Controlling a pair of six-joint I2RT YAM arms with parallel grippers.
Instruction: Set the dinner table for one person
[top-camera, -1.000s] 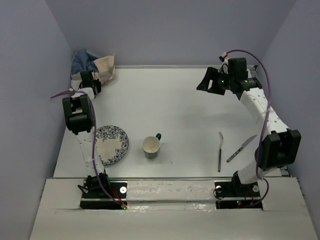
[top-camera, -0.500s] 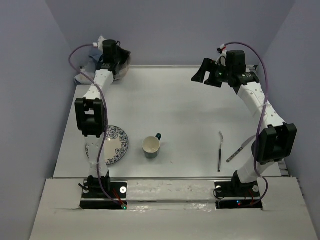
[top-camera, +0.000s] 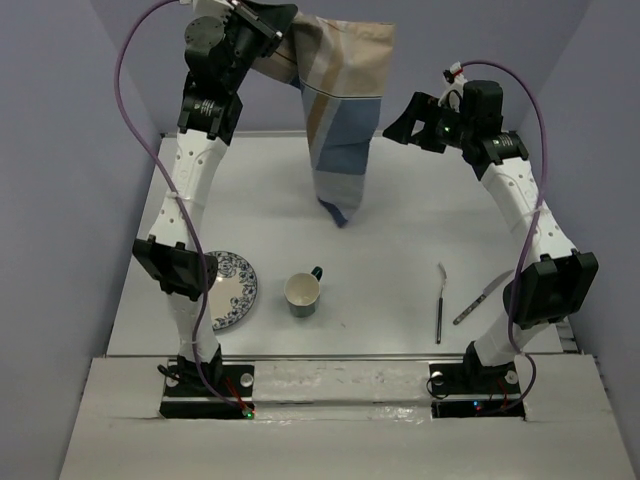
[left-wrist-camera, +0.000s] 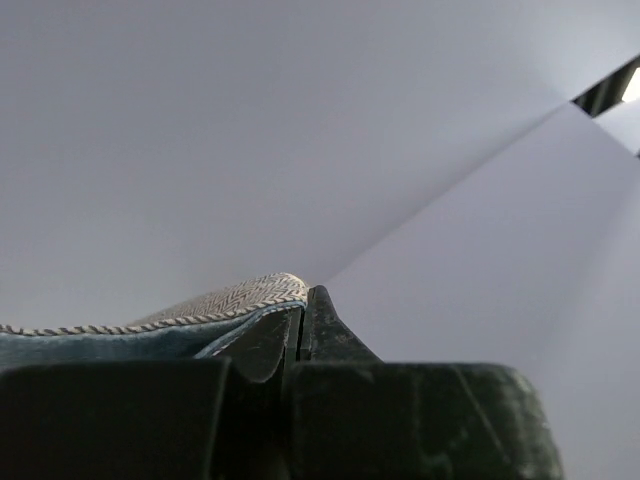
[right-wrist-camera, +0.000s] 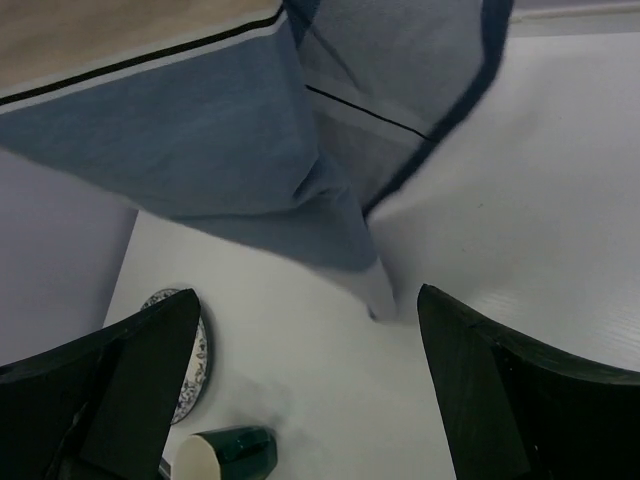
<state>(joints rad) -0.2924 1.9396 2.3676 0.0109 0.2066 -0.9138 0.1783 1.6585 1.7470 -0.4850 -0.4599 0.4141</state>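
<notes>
White table (top-camera: 420, 220) spans the walled bay, plate (top-camera: 225, 288) and cup (top-camera: 302, 294) near the front. Left end effector (left-wrist-camera: 303, 310) is clamped on the striped mat (top-camera: 345, 110), which hangs over the far middle. Right end effector (top-camera: 402, 122) is wide open and empty beside it. Likely next: grab the free edge, spread flat.
</notes>
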